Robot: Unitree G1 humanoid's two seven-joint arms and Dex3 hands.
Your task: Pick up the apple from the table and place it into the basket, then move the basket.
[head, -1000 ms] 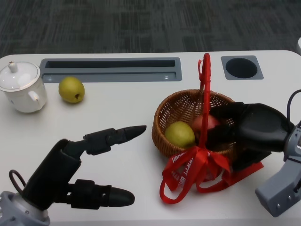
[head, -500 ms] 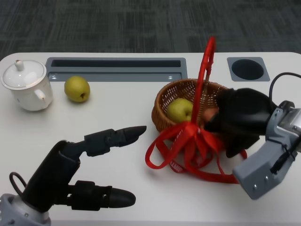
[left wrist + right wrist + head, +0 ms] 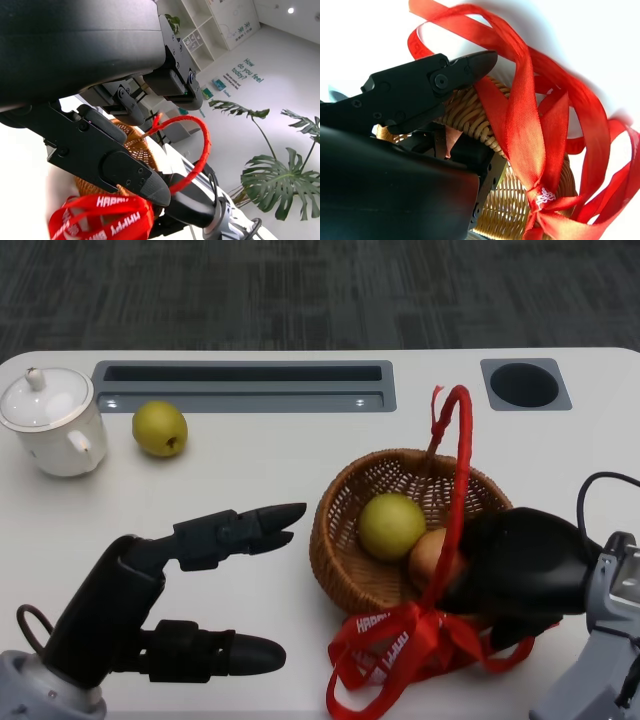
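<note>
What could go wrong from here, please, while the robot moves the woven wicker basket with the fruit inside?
The right hand grips only the near rim of the woven wicker basket, so the basket may tip or slip. The round yellow-green fruit and the reddish apple lie loose inside and could roll out. The loose red ribbon trails on the white table beside the fingers and might snag.

Right robot hand (image 3: 520,575) grips the basket (image 3: 345,530) rim beside the apple (image 3: 432,556); left robot hand (image 3: 175,610) hovers empty, fingers apart
</note>
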